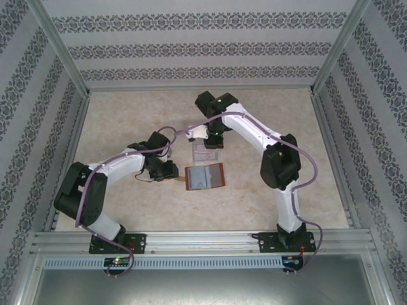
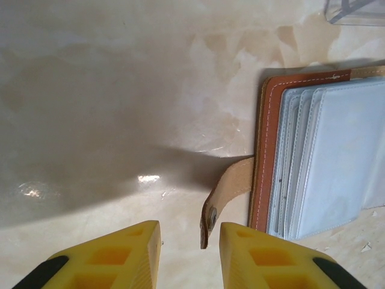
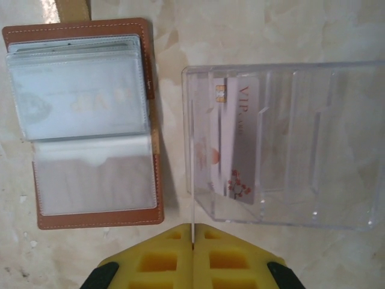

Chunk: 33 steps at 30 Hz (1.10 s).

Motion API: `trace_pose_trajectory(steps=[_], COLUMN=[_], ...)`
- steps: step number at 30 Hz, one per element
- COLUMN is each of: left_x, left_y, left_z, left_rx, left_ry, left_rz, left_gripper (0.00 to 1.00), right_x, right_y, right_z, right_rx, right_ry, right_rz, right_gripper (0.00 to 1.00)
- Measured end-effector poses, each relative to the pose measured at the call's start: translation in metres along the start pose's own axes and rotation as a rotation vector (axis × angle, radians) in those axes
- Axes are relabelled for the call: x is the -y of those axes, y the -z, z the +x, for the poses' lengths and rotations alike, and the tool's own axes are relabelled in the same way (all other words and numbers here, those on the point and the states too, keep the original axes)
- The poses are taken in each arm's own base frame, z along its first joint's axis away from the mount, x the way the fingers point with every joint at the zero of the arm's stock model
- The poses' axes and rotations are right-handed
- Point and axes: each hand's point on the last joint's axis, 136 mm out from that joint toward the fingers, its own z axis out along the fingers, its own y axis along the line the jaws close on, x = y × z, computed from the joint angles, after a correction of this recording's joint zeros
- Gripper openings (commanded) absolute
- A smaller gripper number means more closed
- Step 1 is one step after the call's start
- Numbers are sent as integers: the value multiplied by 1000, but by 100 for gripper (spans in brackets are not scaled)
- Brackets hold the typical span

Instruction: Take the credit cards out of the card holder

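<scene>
Noting positions first: the card holder (image 1: 205,176) lies open, pale sleeves up, about midway between the counter's (image 1: 280,210) left and right edges and nearer the near edge than the far one. Its long axis runs left edge to right edge, slightly skewed. The strap tab (image 2: 231,186) points toward the left edge. A clear stand (image 3: 313,150) sits just beyond it toward the far edge, not touching. One whitish credit card (image 3: 240,144) with red marks stands in a slot. Faint pinkish print shows through one sleeve (image 3: 78,99); likely another card, not certain.

My left claw (image 2: 189,253) is partly open and empty, with the strap tab just ahead of its right finger. My right claw (image 3: 192,244) has its fingers pressed together beside the stand's edge. A thin pale line runs into the seam between them; card edge or stand edge, cannot tell.

Handling, my guess: cards light, stiff and slick; sleeves soft and clingy. The holder is light and likely to skate on the glossy counter. Pin the leather border or tab, then pinch a card's exposed edge at the sleeve mouth.
</scene>
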Motion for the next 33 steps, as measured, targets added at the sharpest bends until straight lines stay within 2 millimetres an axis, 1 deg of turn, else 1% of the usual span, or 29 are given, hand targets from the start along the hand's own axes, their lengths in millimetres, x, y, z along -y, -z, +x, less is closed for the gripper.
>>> trace_pose_trajectory(steps=[9,14,21,28,30,33], left_x=[-3,-4,-6,-6,-7,-8], left_y=[1,2,0,0,-1,-2], left_z=[-3,-4,-4,-4,-4,-3], left_rx=[5,6,1,-1,-3,-8], left_ry=[14,18,25,27,28,30], left_rz=[1,2,0,0,-1,-3], left_gripper=[32,32,32,32,32,32], right_x=[20,26,23,17,16,17], right_y=[-12,-19,-32,-48,-50,-50], right_z=[-8,-5,4,5,4,3], right_rx=[-16,-31,-56,-57,-50,-42], right_ry=[39,40,32,31,30,32], right_rz=[-27,-51,-101,-157,-166,-167], right_gripper=[2,2,3,5,8,16])
